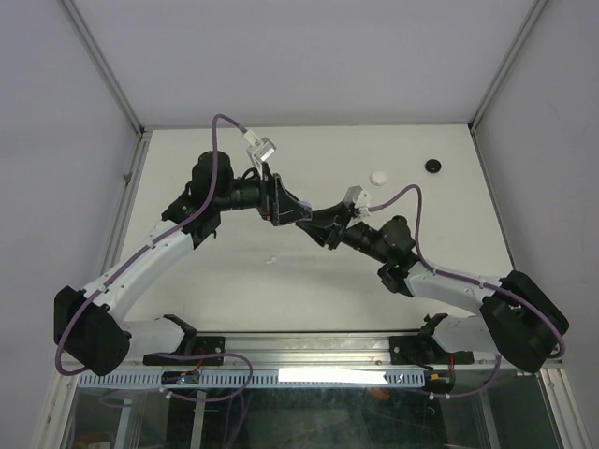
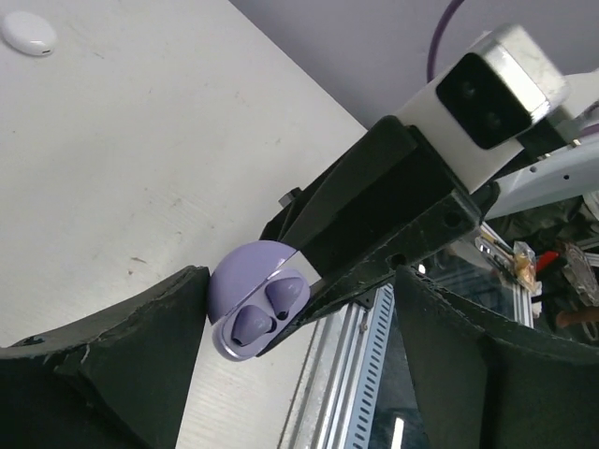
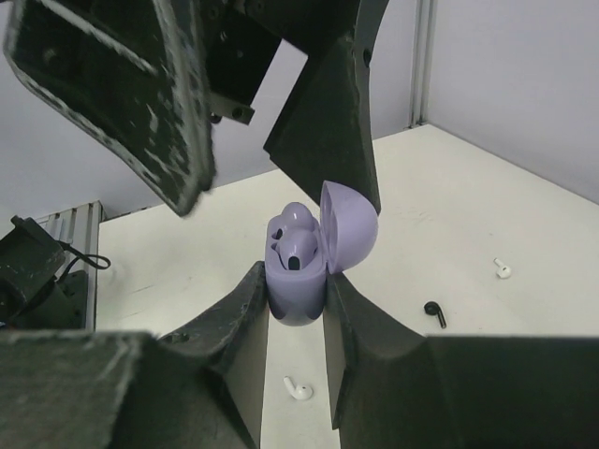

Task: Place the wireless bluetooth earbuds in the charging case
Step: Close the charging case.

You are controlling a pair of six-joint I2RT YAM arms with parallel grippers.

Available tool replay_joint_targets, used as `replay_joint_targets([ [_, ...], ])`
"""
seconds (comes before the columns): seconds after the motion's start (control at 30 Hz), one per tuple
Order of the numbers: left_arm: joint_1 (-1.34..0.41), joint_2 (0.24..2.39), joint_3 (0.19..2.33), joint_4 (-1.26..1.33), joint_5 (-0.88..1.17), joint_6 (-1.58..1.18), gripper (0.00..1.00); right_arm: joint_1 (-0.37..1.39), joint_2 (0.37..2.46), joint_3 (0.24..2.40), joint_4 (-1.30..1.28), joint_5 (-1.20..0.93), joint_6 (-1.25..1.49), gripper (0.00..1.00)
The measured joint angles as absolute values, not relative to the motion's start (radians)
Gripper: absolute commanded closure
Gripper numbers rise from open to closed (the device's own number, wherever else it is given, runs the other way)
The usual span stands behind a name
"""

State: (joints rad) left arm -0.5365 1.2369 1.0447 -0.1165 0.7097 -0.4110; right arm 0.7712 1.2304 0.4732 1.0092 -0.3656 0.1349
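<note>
Right wrist view: two lilac earbuds are seen seated in the wells of a small lilac plastic charging case. Its rounded lid is hinged open and stands upright. The case body is clamped between the two black fingers of the right claw, which is closed on it and holds it above the white bench.

The left claw is spread wide over the case and nothing is gripped by it. In the left wrist view one of its fingertips lies just beside the lid, and whether they touch cannot be told.

Under the right claw, in the gap between its fingers, a loose white comma-shaped earbud is seen lying on the bench. A loose black earbud lies just to the right of that claw, and a second white earbud lies further right.

From the top external view, a round white puck and a round black puck are seen on the bench beyond the right claw, apart from each other.
</note>
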Motion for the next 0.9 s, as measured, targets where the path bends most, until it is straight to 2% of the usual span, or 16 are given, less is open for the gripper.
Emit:
replay_joint_targets([
  [0.33,-0.504,1.241,1.043,-0.014,0.874,-0.48,0.22,0.771,1.271,0.473,1.032,-0.373,0.175,1.0],
  [0.57,-0.492,1.238,1.031,0.008,0.897,-0.483,0.21,0.769,1.29,0.473,1.026,-0.372,0.204,1.0],
  [0.7,-0.468,1.218,1.027,-0.045,0.819,-0.45,0.2,0.764,1.29,0.473,0.98,-0.367,0.237,1.0],
  [0.9,-0.456,1.147,1.026,-0.195,0.506,-0.346,0.15,0.738,1.262,0.473,0.72,-0.326,0.299,1.0],
])
